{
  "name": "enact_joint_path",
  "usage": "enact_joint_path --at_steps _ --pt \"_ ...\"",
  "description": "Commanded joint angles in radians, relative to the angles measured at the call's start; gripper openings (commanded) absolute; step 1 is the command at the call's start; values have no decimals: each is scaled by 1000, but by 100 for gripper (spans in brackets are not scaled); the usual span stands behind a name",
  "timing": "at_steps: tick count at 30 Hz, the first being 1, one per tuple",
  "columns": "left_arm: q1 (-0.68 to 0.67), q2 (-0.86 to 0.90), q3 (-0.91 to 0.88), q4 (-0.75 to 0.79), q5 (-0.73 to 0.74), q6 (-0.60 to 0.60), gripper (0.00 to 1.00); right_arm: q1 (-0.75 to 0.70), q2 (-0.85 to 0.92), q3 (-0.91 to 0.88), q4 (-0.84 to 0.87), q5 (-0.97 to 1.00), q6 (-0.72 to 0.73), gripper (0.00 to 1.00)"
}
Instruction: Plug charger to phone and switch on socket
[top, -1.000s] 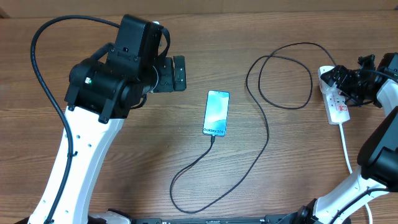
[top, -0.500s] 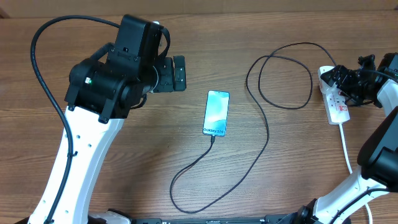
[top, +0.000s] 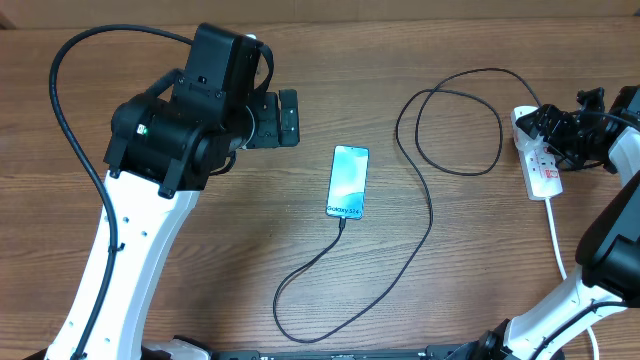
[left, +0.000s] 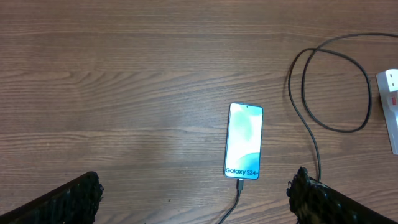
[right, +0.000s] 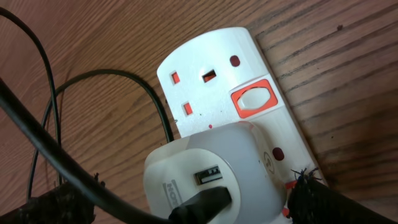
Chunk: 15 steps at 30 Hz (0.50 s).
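Observation:
The phone (top: 348, 181) lies flat mid-table, screen up, and shows in the left wrist view as the phone (left: 244, 140). The charger (top: 430, 215), a thin black cable, has its tip in the phone's near end (left: 239, 185) and loops away to the socket (top: 543, 168) at the right. My left gripper (top: 288, 117) hovers open, up and left of the phone; its fingers (left: 320, 199) hold nothing. My right gripper (right: 189, 208) stands open over the socket (right: 211, 62), astride a white adapter (right: 205, 168) with the black charger plug (right: 202, 205) in it. A red switch (right: 252, 99) sits beside the free outlet.
A white cord (top: 555, 230) runs from the socket toward the table's front right. The charger makes a wide loop (top: 455, 120) between phone and socket and another near the front edge (top: 285, 305). Bare wooden table (top: 200, 260) lies left of the phone.

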<state>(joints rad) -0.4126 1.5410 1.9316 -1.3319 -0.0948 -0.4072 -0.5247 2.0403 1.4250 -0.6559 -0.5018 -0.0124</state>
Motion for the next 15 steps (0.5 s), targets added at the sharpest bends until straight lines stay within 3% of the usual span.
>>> enact_joint_path --at_steps 1,15 --pt "-3 8 10 1 -13 26 99 15 53 -19 -42 -69 15 100" --pt "-3 8 10 1 -13 26 99 15 53 -19 -49 -104 14 100"
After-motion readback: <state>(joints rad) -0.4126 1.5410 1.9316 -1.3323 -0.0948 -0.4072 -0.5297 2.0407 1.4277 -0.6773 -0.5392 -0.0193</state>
